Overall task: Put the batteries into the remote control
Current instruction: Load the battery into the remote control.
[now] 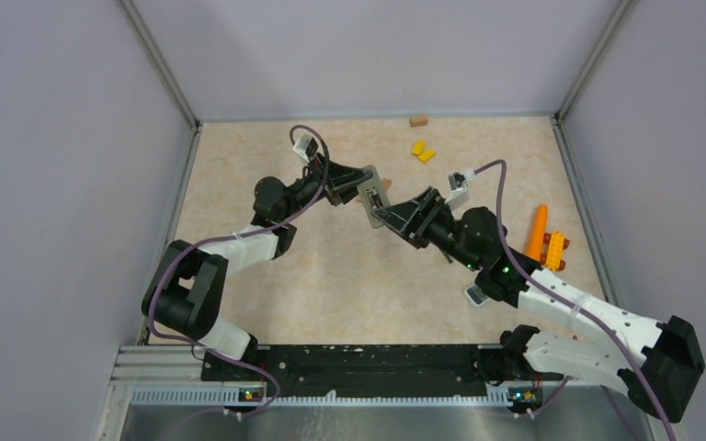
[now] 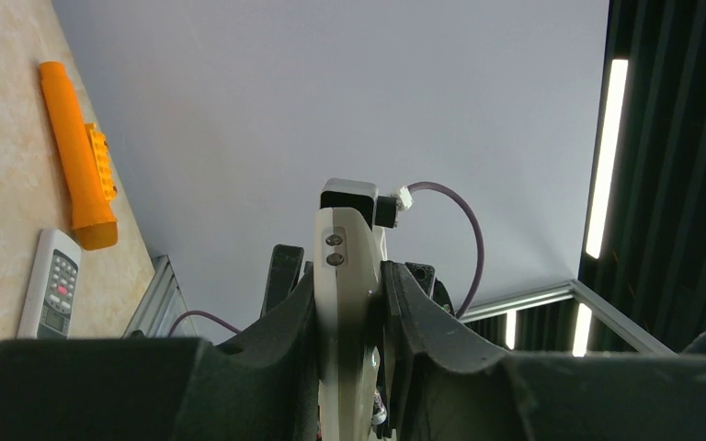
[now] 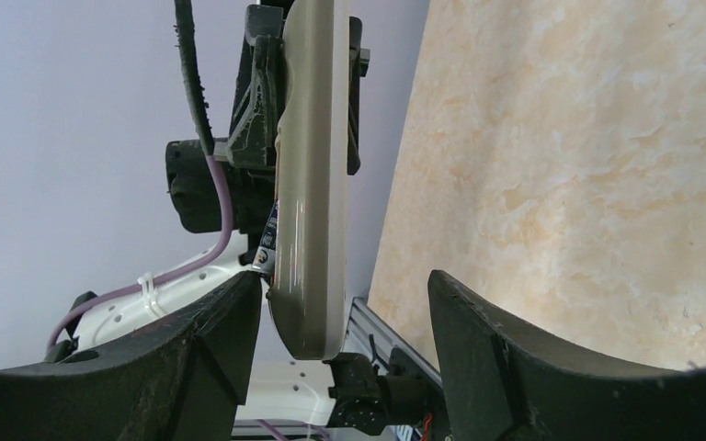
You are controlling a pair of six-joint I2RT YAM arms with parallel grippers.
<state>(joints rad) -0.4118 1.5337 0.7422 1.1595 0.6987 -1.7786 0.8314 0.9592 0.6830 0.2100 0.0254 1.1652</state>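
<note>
My left gripper (image 1: pixel 354 184) is shut on a beige remote control (image 1: pixel 374 194) and holds it above the middle of the table. In the left wrist view the remote (image 2: pixel 347 248) stands edge-on, clamped between both fingers (image 2: pixel 423 303). My right gripper (image 1: pixel 391 216) faces it from the right and is open. In the right wrist view the remote's rounded end (image 3: pixel 311 230) sits between the fingers, close beside the left finger (image 3: pixel 225 322) and well apart from the right finger (image 3: pixel 478 322). The batteries cannot be made out in any view.
A second, white remote (image 2: pixel 51 285) lies on the table near my right arm. An orange cylinder (image 1: pixel 537 231) and an orange block (image 1: pixel 556 248) lie at the right wall. Two yellow blocks (image 1: pixel 423 150) and a brown block (image 1: pixel 418 119) sit at the back.
</note>
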